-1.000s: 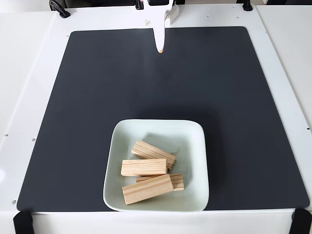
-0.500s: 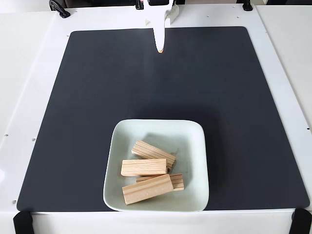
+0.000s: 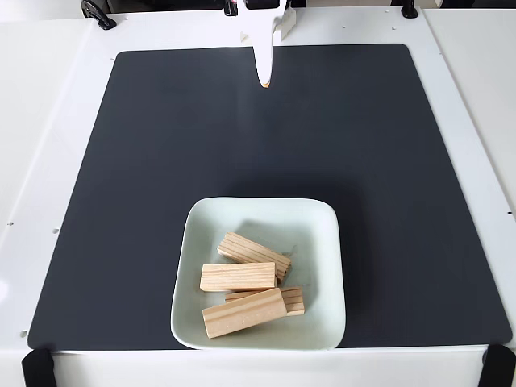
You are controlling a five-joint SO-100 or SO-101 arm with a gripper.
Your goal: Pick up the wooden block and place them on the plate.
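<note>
Several light pine wooden blocks lie piled in the pale mint plate (image 3: 316,224) near the mat's front edge. One block (image 3: 254,254) lies diagonally at the top of the pile, another (image 3: 238,276) lies across the middle, and a third (image 3: 243,313) sits at the front. A fourth peeks out underneath them. My white gripper (image 3: 264,81) hangs at the far edge of the mat, well away from the plate. Its fingers are together, with nothing between them.
A black mat (image 3: 145,161) covers most of the white table (image 3: 48,121). Black clamps sit at the table's front corners (image 3: 36,367) and along the back edge.
</note>
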